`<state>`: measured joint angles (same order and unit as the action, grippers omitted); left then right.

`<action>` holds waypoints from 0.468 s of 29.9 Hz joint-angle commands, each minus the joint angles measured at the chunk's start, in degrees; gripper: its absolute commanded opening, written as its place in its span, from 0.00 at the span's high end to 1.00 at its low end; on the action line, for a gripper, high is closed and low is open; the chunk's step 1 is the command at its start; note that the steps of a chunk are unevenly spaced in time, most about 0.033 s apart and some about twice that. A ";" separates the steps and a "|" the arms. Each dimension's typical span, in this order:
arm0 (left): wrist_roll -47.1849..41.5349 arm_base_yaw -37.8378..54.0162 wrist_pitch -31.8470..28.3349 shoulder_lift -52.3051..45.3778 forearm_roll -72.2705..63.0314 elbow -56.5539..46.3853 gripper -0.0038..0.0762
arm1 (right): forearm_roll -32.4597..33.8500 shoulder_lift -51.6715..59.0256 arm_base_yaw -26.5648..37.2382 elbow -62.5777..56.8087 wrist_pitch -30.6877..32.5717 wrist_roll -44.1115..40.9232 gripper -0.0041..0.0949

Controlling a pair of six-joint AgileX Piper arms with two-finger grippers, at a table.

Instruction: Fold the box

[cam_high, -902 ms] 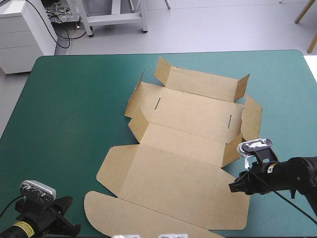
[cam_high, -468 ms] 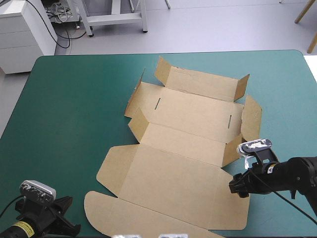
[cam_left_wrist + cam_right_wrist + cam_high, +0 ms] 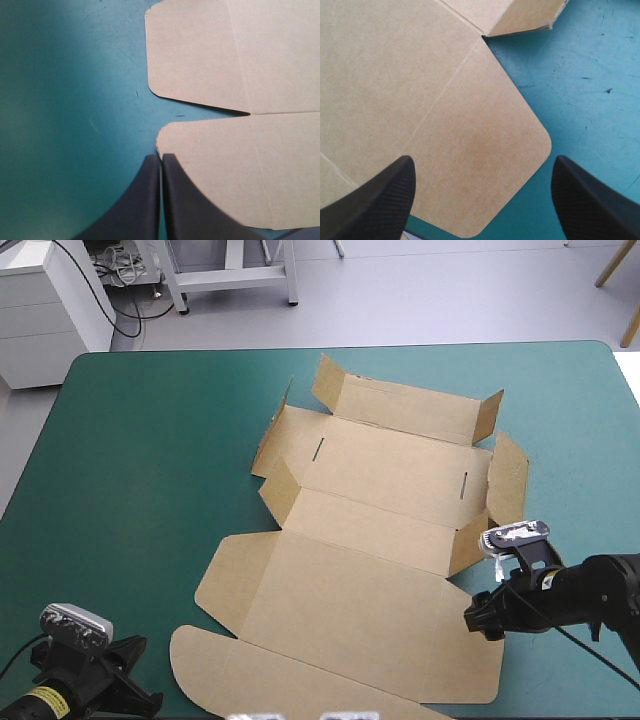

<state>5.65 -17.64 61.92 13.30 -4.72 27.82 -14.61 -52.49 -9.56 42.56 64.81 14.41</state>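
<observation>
While the brown box (image 3: 380, 540) lies opened out on the teal-green surface (image 3: 150, 460), reaching from near the far edge to the near edge, we see its far wall and small side tabs tilted up and its wide lid panel flat.

We find the left claw (image 3: 161, 157) low at the near-left corner of the surface. Its two black fingers are pressed together into one point. That point hangs just beside the rounded corner of the lid's near-left flap (image 3: 225, 170); it does not touch the board.

We find the right claw (image 3: 483, 161) spread wide at the box's right side, toward the near-right corner of the surface. Between its fingers lies a rounded side flap (image 3: 485, 125), flat on the cover. One finger is over the board, the other over bare cover. Ahead of it, one raised tab (image 3: 530, 17) stands up.
</observation>
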 commanded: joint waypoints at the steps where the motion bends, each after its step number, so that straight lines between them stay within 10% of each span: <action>1: -0.28 0.01 -3.19 0.68 -0.93 1.33 0.96 | 0.68 0.16 -0.12 5.58 2.20 -0.34 0.25; 14: -0.28 0.01 -3.19 0.68 -0.93 1.33 0.96 | 9.36 -4.89 -0.12 31.71 2.20 -9.13 0.25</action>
<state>5.65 -17.64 61.92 13.30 -4.79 27.82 -5.64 -55.22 -9.56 68.14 69.05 6.03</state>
